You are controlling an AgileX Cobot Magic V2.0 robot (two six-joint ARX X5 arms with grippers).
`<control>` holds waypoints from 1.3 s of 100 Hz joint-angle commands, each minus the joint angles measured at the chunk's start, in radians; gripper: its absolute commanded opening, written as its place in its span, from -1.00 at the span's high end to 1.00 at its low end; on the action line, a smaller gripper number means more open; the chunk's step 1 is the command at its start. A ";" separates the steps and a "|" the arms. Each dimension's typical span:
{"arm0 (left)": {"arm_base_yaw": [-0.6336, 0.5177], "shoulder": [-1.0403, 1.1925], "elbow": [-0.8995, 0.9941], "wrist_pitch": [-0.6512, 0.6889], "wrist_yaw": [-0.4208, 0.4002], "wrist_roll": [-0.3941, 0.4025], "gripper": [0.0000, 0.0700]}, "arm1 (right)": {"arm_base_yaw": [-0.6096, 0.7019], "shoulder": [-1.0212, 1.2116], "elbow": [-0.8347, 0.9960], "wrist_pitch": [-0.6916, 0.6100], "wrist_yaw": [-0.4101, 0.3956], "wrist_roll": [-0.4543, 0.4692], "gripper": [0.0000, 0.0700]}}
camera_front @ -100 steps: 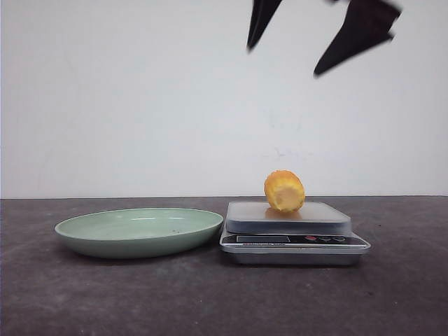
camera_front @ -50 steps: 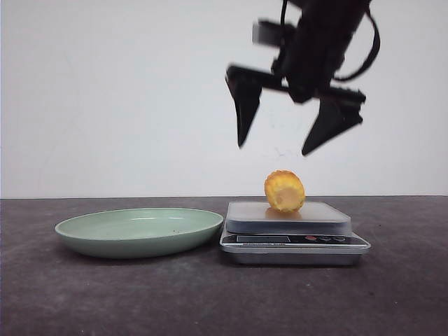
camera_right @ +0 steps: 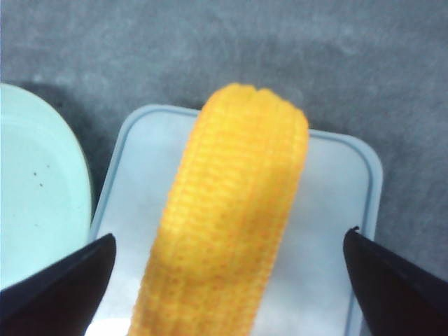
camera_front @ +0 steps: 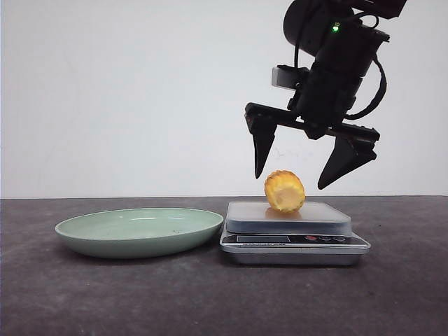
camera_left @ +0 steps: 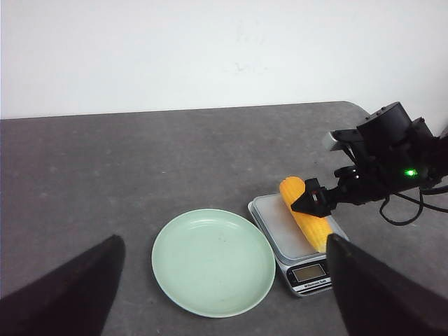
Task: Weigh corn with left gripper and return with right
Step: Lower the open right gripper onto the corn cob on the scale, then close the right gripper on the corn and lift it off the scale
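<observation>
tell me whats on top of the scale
Only the corn lies on the scale platform, lengthwise. The open right gripper hangs above it, not touching. The platform under the cob is hidden.

- the corn (camera_front: pixel 284 191) lies on the scale (camera_front: pixel 294 231), its cut end facing forward.
- the scale stands on the table (camera_front: pixel 210 294), just right of the plate (camera_front: pixel 138 231), touching it.
- the right gripper (camera_front: pixel 301 171) hangs above the corn, one finger on each side, not touching it.
- the left gripper (camera_left: pixel 224 294) is well back from the plate.
</observation>
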 commanded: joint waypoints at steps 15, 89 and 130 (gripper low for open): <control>-0.010 0.005 0.013 0.003 -0.036 -0.003 -0.57 | 0.026 0.016 0.022 0.002 0.009 0.032 -0.56; -0.010 0.004 0.013 -0.015 -0.073 -0.003 -0.57 | 0.053 0.052 0.022 -0.004 0.010 0.061 1.00; -0.010 0.004 0.013 -0.019 -0.073 -0.003 -0.57 | 0.123 -0.100 0.031 0.003 0.039 -0.011 1.00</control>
